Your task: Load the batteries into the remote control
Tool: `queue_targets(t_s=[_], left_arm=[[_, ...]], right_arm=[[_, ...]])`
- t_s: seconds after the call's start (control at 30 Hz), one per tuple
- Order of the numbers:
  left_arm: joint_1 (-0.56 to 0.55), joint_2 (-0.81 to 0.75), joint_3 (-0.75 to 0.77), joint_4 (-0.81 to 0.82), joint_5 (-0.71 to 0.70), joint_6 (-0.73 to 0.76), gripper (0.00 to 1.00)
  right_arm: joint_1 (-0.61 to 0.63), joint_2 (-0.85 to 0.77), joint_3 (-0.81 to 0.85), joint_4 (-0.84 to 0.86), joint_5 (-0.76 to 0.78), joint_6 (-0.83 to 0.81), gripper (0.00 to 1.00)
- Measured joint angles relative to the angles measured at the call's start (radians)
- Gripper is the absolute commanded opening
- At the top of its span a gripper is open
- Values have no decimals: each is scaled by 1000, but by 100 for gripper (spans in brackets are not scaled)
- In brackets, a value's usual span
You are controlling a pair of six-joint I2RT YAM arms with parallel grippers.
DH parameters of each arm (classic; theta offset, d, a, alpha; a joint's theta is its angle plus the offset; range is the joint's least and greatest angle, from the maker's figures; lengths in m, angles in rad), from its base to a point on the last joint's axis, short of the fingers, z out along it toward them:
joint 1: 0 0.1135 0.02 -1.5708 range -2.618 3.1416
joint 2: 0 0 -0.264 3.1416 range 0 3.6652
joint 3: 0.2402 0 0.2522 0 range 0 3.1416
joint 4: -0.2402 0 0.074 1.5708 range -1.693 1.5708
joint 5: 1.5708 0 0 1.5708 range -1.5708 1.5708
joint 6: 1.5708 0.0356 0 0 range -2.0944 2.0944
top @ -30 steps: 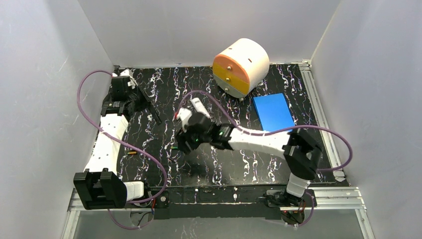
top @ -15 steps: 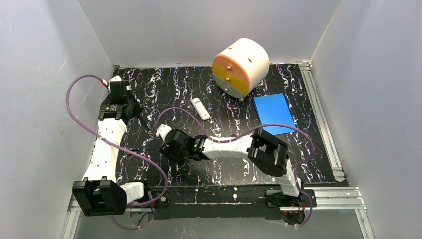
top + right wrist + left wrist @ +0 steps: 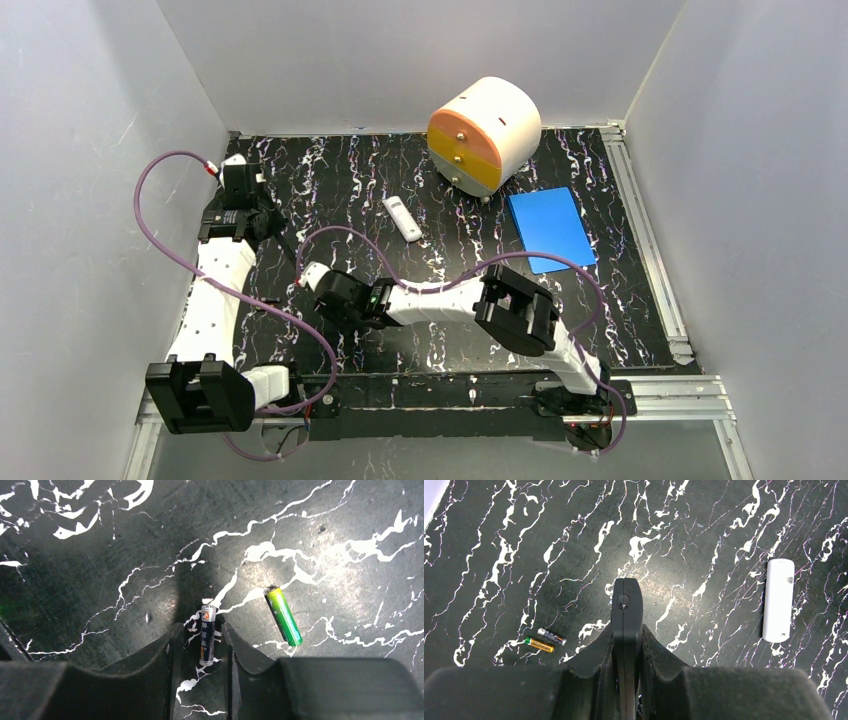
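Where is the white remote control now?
Top view: the remote control lies mid-table, in front and left of the round drawer box, left of the blue box.

A round white drawer box [image 3: 485,135] with orange and yellow fronts stands on the black marbled surface [image 3: 340,170]; a flat blue box [image 3: 550,228] lies near.

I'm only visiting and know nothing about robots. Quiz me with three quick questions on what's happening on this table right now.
1. True or false: the left gripper is shut with nothing in it.
2. What lies between the fingers of the right gripper? A) a coin B) a dark battery C) a pen
3. Fill in: the loose battery lying beside it, outside the gripper, is coloured ____.
Key: 1 true; 2 B; 3 green.
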Motion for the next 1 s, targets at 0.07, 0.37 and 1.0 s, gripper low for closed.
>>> queue_targets(t_s=[0.07,0.37,1.0], left_arm=[[0,0,0,0,0,1,0],[0,0,0,1,0,2,0],[0,21,-2,30,100,-45,0]], right_arm=[[4,6,5,-13,18,-1,39],[6,15,25,-63,40,13,20],[-8,-93,-63,-98,104,3,8]])
